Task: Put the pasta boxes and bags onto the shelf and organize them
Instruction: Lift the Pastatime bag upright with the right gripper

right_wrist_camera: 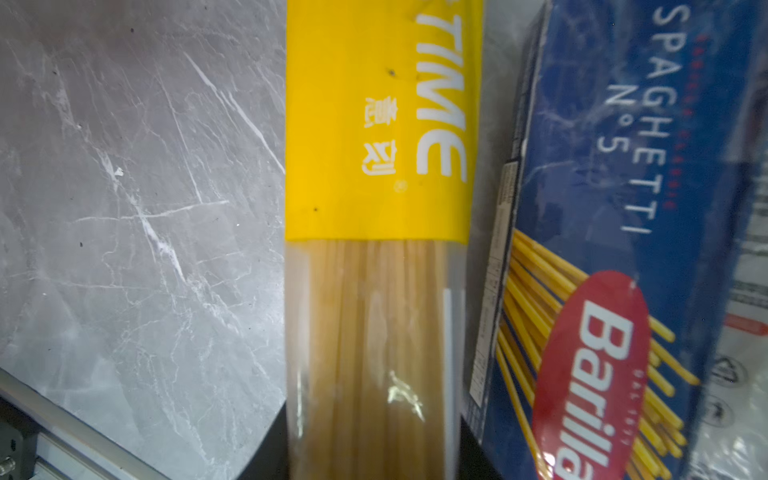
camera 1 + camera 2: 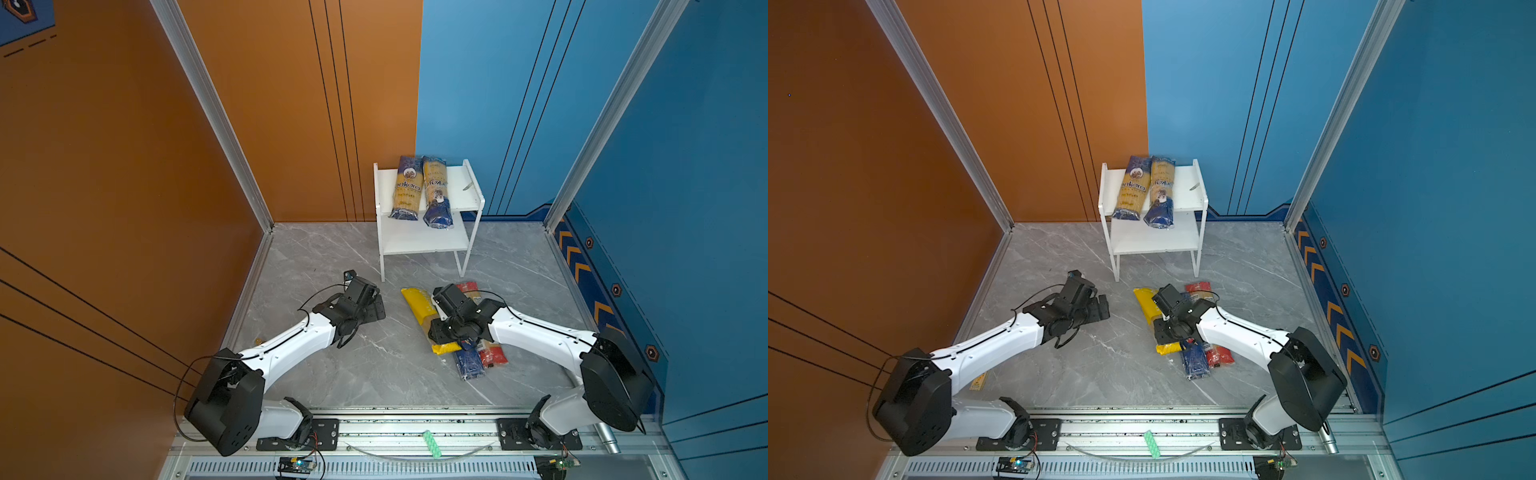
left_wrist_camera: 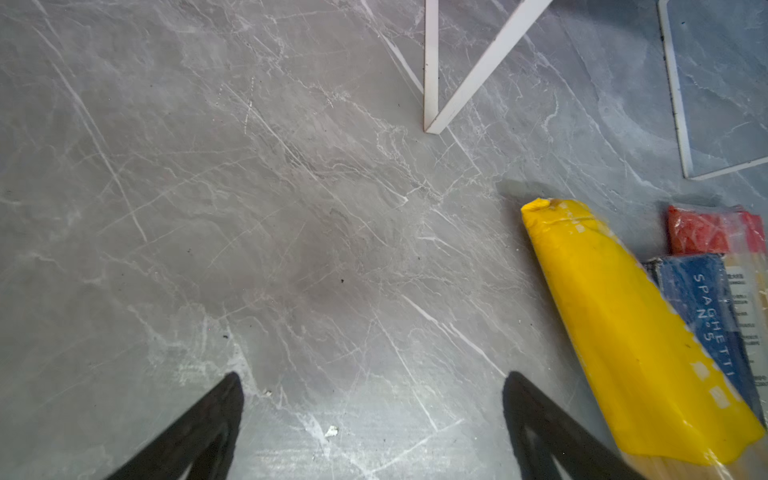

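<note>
Right gripper (image 2: 442,334) clamps the yellow spaghetti pack (image 1: 374,124), at six o'clock from the shelf (image 2: 424,243). Left gripper (image 3: 376,382) hangs spread, empty. Next, I'd say: lift, carry toward twelve, onto a free board.

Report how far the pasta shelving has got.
Done: two ankara packs lie on the shelf's top board. In hand: the right gripper clamps the yellow pack. Remaining: that pack, the Barilla pack and the red-ended pack; the left gripper is open, empty.
</note>
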Controlling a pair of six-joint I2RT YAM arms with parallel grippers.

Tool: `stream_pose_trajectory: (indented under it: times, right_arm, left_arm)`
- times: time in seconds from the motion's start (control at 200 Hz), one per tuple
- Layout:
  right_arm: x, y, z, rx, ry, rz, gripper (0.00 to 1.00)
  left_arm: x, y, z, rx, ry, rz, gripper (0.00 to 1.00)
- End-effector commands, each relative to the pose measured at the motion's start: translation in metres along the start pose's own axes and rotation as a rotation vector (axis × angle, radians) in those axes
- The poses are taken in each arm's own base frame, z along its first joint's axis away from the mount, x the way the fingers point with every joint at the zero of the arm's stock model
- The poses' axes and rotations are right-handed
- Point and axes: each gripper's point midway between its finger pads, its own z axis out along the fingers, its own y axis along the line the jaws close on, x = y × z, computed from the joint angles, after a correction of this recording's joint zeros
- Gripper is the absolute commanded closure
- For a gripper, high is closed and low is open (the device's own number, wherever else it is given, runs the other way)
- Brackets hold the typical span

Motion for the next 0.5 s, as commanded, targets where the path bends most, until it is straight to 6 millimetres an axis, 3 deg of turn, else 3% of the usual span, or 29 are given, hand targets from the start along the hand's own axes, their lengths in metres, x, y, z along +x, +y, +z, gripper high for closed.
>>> stream_pose_trajectory:
  times: [0.0, 0.22, 0.255, 0.496]
  right_arm:
    - [-0.041, 0.020, -0.041, -0.089, -0.147, 0.008, 1.00]
    - [-0.043, 0.011, -0.072, -0.059, -0.169, 0.025, 1.00]
    - [-0.047, -0.001, -0.079, -0.040, -0.180, 0.056, 1.00]
    - [-0.046, -0.021, -0.118, 0.017, -0.209, 0.109, 1.00]
  left_arm:
    - [-0.001, 0.001, 0.001, 0.002, 0.011, -0.017, 0.02]
    - [0.001, 0.000, 0.003, 0.004, 0.021, -0.014, 0.02]
    - [0.001, -0.001, 0.003, 0.007, 0.023, -0.013, 0.02]
    - [0.000, -0.002, 0.003, 0.012, 0.018, -0.017, 0.02]
